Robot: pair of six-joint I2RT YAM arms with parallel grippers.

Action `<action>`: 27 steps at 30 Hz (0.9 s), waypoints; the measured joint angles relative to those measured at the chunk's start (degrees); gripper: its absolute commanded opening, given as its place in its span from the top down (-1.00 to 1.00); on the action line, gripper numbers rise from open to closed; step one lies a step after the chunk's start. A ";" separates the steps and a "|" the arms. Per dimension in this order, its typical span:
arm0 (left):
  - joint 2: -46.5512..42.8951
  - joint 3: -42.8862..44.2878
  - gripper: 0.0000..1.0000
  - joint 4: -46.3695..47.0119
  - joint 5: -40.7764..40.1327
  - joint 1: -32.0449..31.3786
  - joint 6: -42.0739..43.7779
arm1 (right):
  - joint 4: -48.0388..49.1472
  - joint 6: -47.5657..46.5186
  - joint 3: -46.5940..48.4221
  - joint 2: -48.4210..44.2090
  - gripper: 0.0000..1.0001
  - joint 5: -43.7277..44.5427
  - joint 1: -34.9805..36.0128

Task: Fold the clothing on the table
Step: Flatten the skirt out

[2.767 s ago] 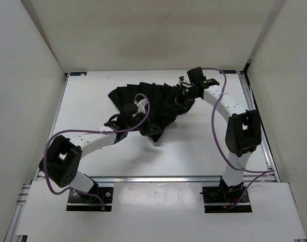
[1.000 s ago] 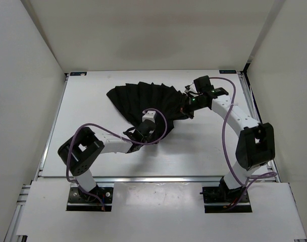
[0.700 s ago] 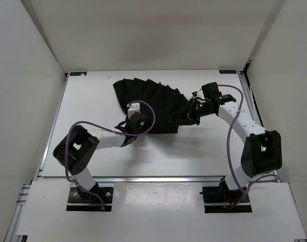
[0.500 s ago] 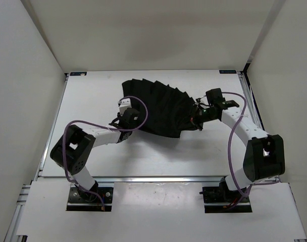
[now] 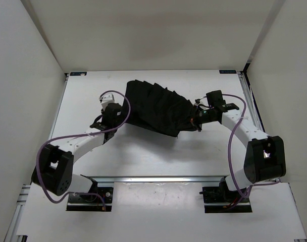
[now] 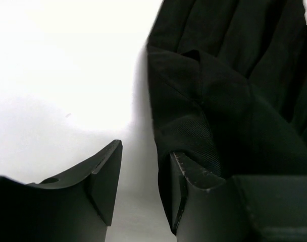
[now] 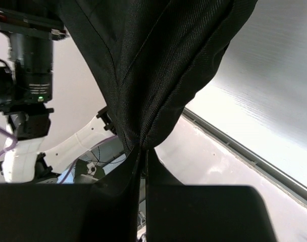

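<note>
The pleated black garment [image 5: 153, 107] lies fanned across the middle of the white table [image 5: 83, 101]. The right gripper [image 7: 143, 151] pinches its bunched right edge. The left gripper [image 6: 143, 186] stands apart at the left hem, possibly brushing it. The cloth looks light and limp, so it is best gripped at hem corners.

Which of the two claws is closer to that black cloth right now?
Right. The right gripper is pinched shut on the clothing; the left gripper stands open beside its other edge, holding nothing.
</note>
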 measured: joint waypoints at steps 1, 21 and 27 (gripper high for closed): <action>-1.40 -1.40 -0.02 -0.37 0.63 0.63 -0.46 | 0.00 0.00 0.00 0.00 1.00 -0.13 0.07; -12.31 -7.63 -0.04 -8.00 11.23 9.42 -4.68 | -0.46 -2.25 -2.56 -0.07 1.00 -0.72 -2.58; -18.73 -7.65 -0.22 -13.05 19.85 9.01 -9.53 | 2.03 -1.73 -3.69 0.15 1.00 -0.72 -1.75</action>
